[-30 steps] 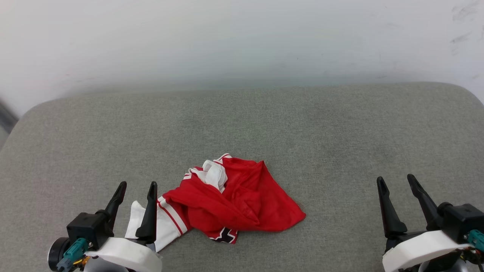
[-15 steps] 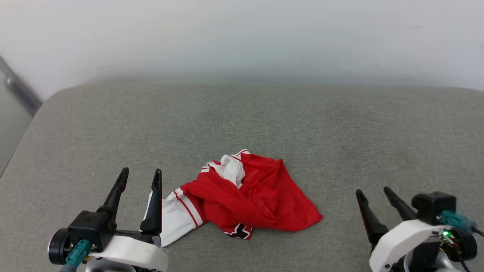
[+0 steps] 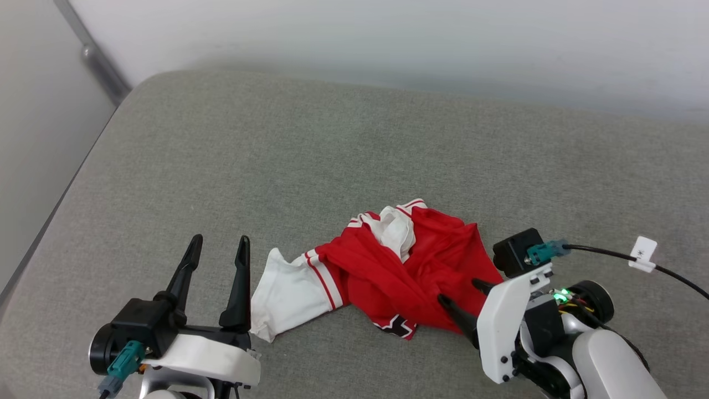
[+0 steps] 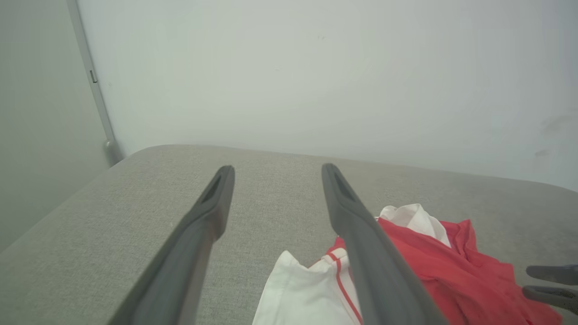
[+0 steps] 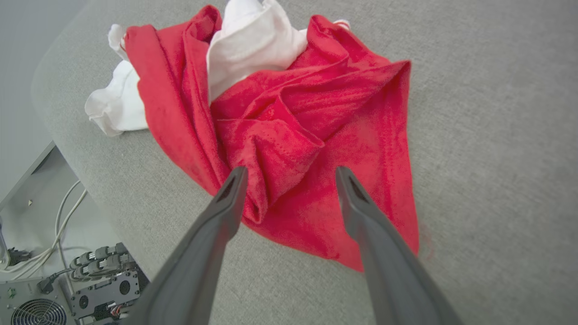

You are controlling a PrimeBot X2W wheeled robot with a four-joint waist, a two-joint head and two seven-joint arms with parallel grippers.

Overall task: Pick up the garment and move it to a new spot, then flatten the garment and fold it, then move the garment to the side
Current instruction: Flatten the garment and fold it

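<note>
Garment [image 3: 388, 277] crumpled lower centre of head frame, long axis left-right; right pincer [image 3: 458, 291] open, tips over its red right edge, nearer than left pincer [image 3: 220, 239], open just left of it.

Bright red garment [image 3: 388, 277] w/ white sleeves, red stripe trim, grey cushion [image 3: 277, 155], blk left end effector [image 3: 219, 244]

Right gripper [image 3: 458, 291] now at the garment [image 3: 376, 277], over its red edge, no longer well apart, head camera turned.
</note>
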